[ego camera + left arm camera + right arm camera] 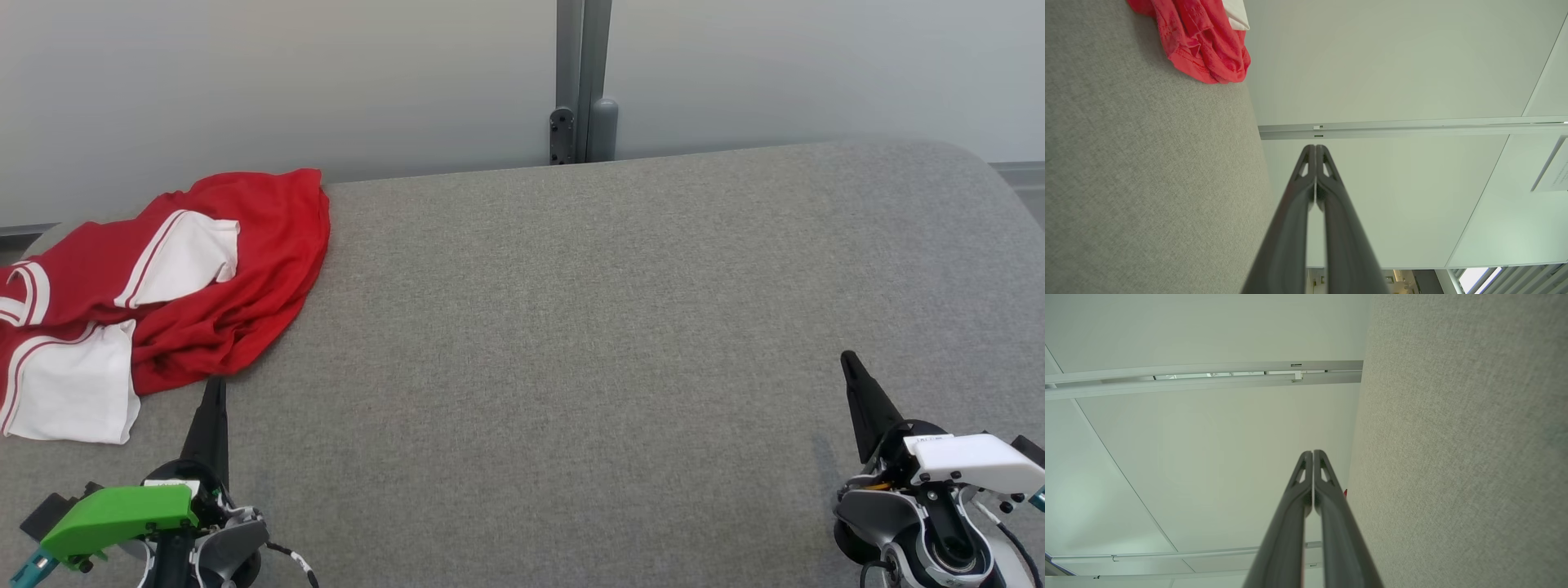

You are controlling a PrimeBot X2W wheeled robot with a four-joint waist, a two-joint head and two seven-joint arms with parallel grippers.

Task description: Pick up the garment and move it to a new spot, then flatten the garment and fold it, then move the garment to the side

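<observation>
**Red-and-white garment bunched at far-left corner of grey surface; both grippers closed and empty**

The grey upholstered surface (571,327) spans the head view, and everything here is placed against it. The garment (204,310) lies crumpled on its far-left corner, reaching that far edge and running out of frame at the left. It is mostly red, with 2 white panels edged in thin red-and-white stripes. One panel sits in the upper folds and the other lies flat toward the near side. Its red hem bulges in soft folds toward the middle of the surface.

The left gripper (215,392) sits over the near-left part of the surface, under a green wrist cover (118,514). Its 2 dark fingers are pressed together, holding nothing. The tip lies just short of the garment's near edge, and whether it touches the cloth cannot be told. In the left wrist view the closed fingers point past the surface's edge, with the red folds off to one side of them.

The right gripper (853,367) is over the near-right part of the surface, under a white wrist cover (971,461). It is well apart from the garment. Its fingers are likewise closed tip to tip and empty.

Behind the surface's far edge stand a pale wall (245,82) and, near the middle, a grey metal post (581,82).
</observation>
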